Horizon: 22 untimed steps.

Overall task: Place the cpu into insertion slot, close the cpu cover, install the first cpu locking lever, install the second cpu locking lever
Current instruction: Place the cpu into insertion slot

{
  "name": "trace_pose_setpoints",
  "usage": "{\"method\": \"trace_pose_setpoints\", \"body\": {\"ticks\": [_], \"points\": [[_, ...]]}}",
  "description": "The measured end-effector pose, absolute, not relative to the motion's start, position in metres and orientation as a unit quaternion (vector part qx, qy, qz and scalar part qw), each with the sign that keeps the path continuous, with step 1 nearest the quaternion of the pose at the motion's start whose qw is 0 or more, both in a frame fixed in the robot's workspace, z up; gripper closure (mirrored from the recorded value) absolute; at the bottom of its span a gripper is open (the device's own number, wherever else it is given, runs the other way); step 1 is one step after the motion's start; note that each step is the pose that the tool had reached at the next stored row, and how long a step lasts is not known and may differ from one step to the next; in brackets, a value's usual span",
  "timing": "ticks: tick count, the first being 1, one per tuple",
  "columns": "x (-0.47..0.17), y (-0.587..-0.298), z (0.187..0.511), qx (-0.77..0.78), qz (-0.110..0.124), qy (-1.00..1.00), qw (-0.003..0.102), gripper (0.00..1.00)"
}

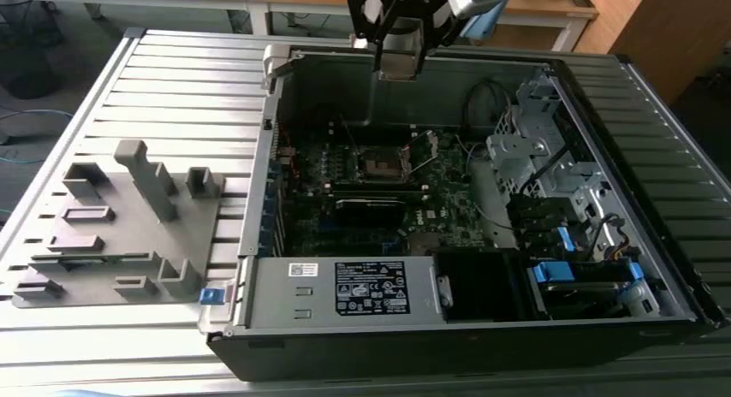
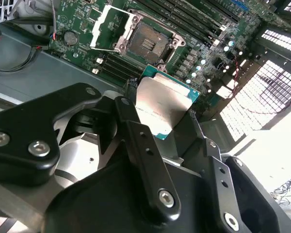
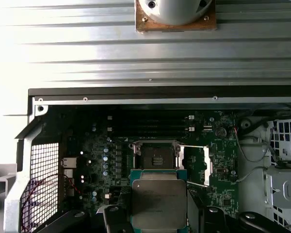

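My gripper [image 1: 399, 65] hangs high over the motherboard in the open computer case [image 1: 246, 243], shut on the cpu [image 1: 398, 62]. In both wrist views the cpu [image 2: 162, 109] [image 3: 158, 201] is a flat square chip with a silver-grey top and green edge, clamped between black fingers [image 2: 136, 141]. Below it on the green motherboard lies the insertion slot [image 1: 381, 164] [image 2: 148, 46] [image 3: 155, 158], bare and uncovered. The cpu cover [image 2: 109, 29] [image 3: 194, 165], a silvery frame, stands swung open beside the slot. A thin wire lever [image 3: 196, 183] sticks out next to the cover.
A grey fixture [image 1: 115, 226] with upright blocks sits on the slatted metal table at the exterior view's left. Inside the case are a labelled power supply [image 1: 365, 287], drive bays with blue tabs [image 1: 571, 273], loose cables [image 1: 485, 97] and memory slots [image 3: 150, 124].
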<state>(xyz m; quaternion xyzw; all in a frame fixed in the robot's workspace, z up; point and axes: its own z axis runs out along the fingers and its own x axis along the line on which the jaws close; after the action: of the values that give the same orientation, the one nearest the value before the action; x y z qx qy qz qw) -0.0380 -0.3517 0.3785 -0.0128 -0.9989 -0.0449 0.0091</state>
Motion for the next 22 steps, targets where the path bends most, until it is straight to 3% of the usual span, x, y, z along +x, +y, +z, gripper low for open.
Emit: {"method": "trace_pose_setpoints", "body": {"ticks": [22], "points": [[-0.0380,-0.3517,0.3732,-0.013,-0.045,-0.999,0.009,0.46]]}}
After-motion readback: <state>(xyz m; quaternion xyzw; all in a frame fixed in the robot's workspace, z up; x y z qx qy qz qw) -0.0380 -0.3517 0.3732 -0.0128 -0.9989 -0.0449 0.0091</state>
